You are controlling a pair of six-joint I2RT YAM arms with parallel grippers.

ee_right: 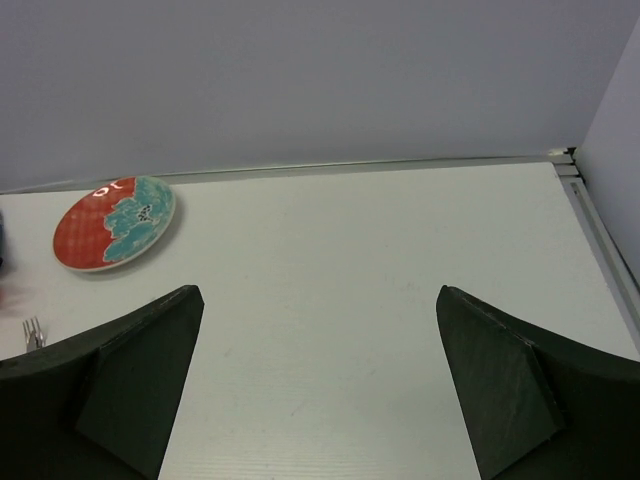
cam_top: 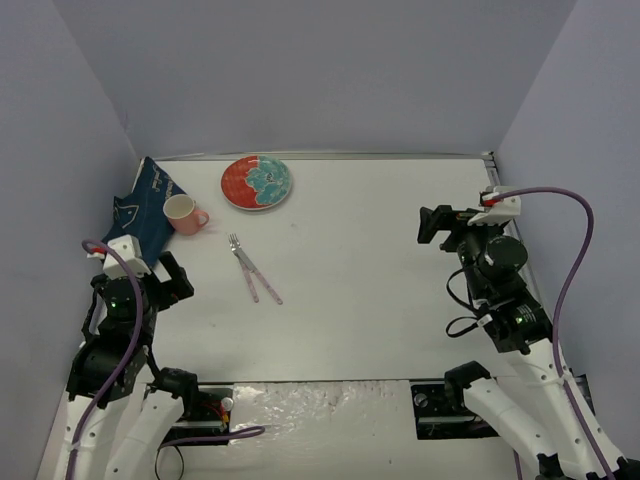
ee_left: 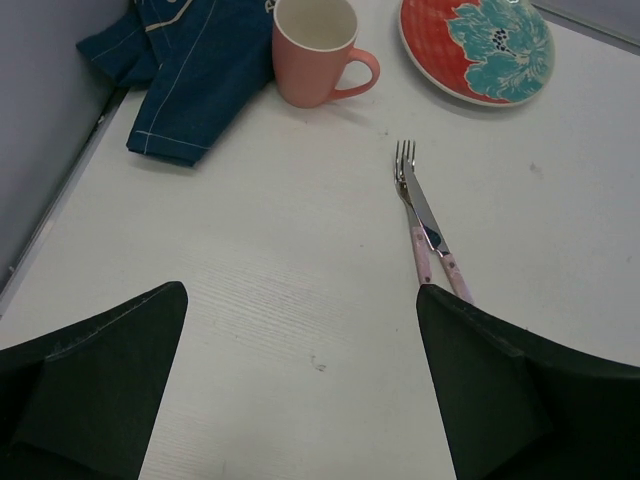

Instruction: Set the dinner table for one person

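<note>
Dinner table point(cam_top: 380, 280) with empty pink mug point(cam_top: 181, 213), bare plate point(cam_top: 257, 182); left pincer point(ee_left: 300, 292), right pincer point(ee_right: 318, 292) agape

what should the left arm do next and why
Probably ease the left arm toward the bunched blue placemat: its jaws stand open and empty, the cloth lies crumpled at the far left corner of the table beside the pink mug, and it likely goes down first.

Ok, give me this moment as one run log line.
left pincer open, empty | right pincer open, empty | plate, mug, cloth far left | fork touching knife
</note>
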